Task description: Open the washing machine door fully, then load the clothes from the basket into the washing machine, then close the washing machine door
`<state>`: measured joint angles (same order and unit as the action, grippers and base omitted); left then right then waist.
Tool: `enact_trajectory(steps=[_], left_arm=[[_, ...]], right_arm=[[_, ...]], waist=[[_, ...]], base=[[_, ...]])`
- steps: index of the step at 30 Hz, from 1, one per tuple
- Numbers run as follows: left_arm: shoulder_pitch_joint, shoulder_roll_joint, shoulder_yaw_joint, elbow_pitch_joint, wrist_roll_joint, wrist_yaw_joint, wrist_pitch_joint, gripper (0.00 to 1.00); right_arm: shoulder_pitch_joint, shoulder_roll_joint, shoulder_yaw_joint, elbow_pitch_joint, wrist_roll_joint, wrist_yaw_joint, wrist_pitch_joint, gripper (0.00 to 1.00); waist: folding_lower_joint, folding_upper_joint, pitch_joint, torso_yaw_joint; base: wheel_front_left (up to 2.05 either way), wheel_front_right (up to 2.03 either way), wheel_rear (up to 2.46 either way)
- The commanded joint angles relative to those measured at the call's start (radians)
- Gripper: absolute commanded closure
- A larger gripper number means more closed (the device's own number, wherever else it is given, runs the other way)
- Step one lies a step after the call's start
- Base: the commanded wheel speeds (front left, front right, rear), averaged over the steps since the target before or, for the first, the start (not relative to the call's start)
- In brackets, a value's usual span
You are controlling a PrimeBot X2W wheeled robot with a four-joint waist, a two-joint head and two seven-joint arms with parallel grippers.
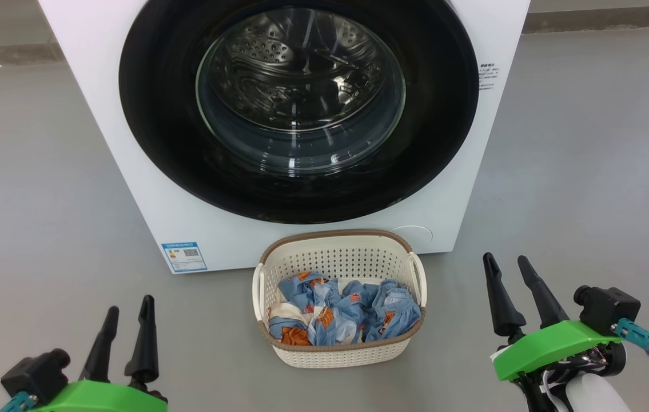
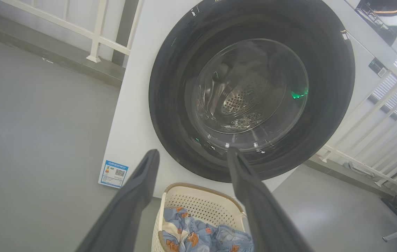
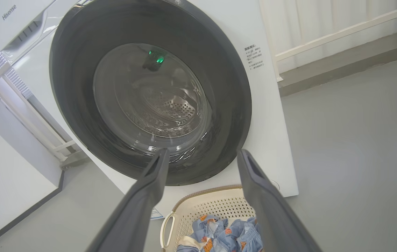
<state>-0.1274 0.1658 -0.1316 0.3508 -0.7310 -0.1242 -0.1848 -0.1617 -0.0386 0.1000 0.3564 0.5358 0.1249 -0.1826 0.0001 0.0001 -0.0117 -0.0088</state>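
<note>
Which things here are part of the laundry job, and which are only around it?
For the job: washing machine, its shut door, basket, clothes.

Only around: blue sticker, white railing, grey floor.

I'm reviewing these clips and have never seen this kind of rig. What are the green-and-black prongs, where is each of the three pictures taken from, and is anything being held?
The prongs are the robot's two hands: each green base carries two long dark fingers. The head view looks down from the robot's head, with the left gripper at lower left and the right gripper at lower right. The other two pictures come from cameras on each wrist, looking along that hand's own fingers. Both grippers are open and hold nothing. Ahead stands the washing machine, its washing machine door shut. On the grey floor before it sits the basket, with the clothes inside.
</note>
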Motion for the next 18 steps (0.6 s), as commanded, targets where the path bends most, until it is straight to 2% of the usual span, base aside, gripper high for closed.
enact_trajectory(steps=[1, 6, 18], left_arm=[[-0.058, 0.026, 0.02, -0.018, 0.034, -0.005, -0.015, 0.0], [-0.067, 0.036, 0.014, -0.013, 0.098, -0.006, -0.036, 0.0], [-0.083, 0.052, 0.002, -0.012, 0.198, -0.006, -0.071, 0.0]], right_arm=[[-0.055, -0.008, 0.028, -0.019, -0.039, 0.005, -0.018, 0.0], [-0.066, -0.009, 0.03, -0.003, -0.122, 0.005, -0.038, 0.0], [-0.087, -0.011, 0.051, -0.002, -0.243, 0.006, -0.073, 0.0]], waist=[[0.0, -0.0001, 0.001, 0.0], [0.0, -0.0001, 0.003, -0.001], [0.0, -0.0001, 0.007, -0.004]], base=[[0.0, 0.0, 0.0], [0.0, 0.0, 0.0], [0.0, 0.0, 0.0]])
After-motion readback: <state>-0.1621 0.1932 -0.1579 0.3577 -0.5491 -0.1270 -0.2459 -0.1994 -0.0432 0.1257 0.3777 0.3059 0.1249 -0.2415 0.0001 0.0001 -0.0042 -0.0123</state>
